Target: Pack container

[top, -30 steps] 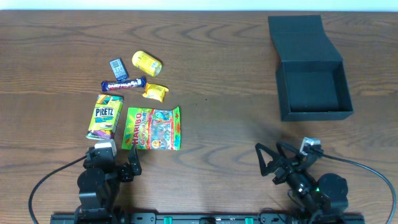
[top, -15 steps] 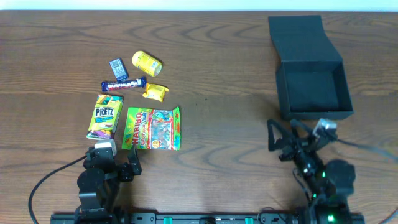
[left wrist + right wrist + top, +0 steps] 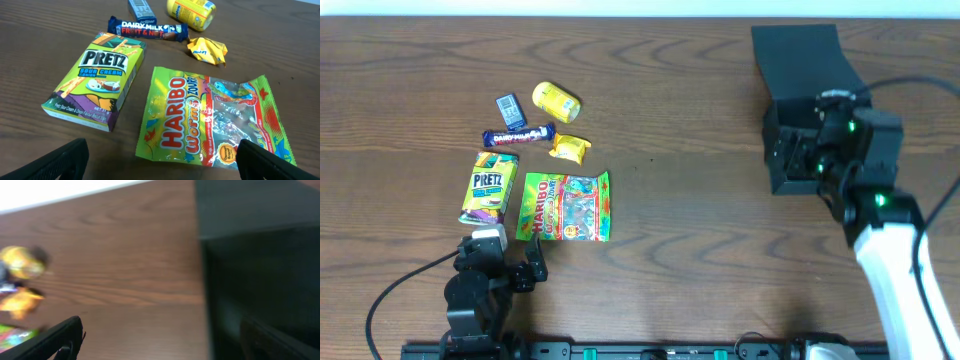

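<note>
Nearest the base, the left gripper (image 3: pixel 505 262) hovers low over the worktop (image 3: pixel 680 230) with its jaws wide apart and nothing between them; its wrist view looks straight onto the snacks just beyond it. The Haribo bag (image 3: pixel 566 206) lies flat and closest, with the Pretz box (image 3: pixel 491 186) beside it on the left; past these come the Dairy Milk bar (image 3: pixel 519 134), a crumpled yellow wrapper (image 3: pixel 570 147), a small blue packet (image 3: pixel 510 107) and a rounded yellow pack (image 3: pixel 555 99), all loose and apart from one another.

Farther off, on the right side, the container (image 3: pixel 788 184) sits open with its flap lid (image 3: pixel 802 62) laid back away from the robot; it is well apart from the snacks. The right gripper (image 3: pixel 800 152) hangs over the box's left portion, jaws spread and empty; the arm hides part of the interior, and what shows of it looks bare.

Packing seems not yet begun; the step in hand looks like the right arm addressing the box itself, perhaps to steady or shift it. The next move likely calls for the left gripper to close on a snack, the Haribo bag being handiest, then carry it across the wide gap to the box.
</note>
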Available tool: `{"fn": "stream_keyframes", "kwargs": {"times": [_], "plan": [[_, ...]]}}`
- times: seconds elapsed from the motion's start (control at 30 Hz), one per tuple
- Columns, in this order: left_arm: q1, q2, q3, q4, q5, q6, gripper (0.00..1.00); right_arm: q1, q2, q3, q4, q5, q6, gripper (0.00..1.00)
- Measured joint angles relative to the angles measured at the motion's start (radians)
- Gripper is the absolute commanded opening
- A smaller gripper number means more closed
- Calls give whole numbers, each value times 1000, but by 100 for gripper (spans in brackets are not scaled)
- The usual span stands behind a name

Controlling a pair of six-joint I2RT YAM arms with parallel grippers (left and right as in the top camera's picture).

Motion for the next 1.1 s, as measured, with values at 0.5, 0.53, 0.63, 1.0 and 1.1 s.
{"fn": "stream_keyframes", "kwargs": {"times": [0.5, 0.53, 0.63, 1.0, 1.1], "plan": [[1, 0, 0, 0, 0, 0, 95, 23, 343, 113, -55, 169, -90, 95], [1, 0, 0, 0, 0, 0, 95, 23, 364, 113, -55, 170, -90, 94], [1, 0, 0, 0, 0, 0, 95, 23, 445, 113, -49, 172, -93, 88], [1, 0, 0, 0, 0, 0, 95, 65, 557, 113, 22, 188, -101, 1], [1, 0, 0, 0, 0, 0, 95, 104, 557, 120, 0, 211, -96, 1]]}}
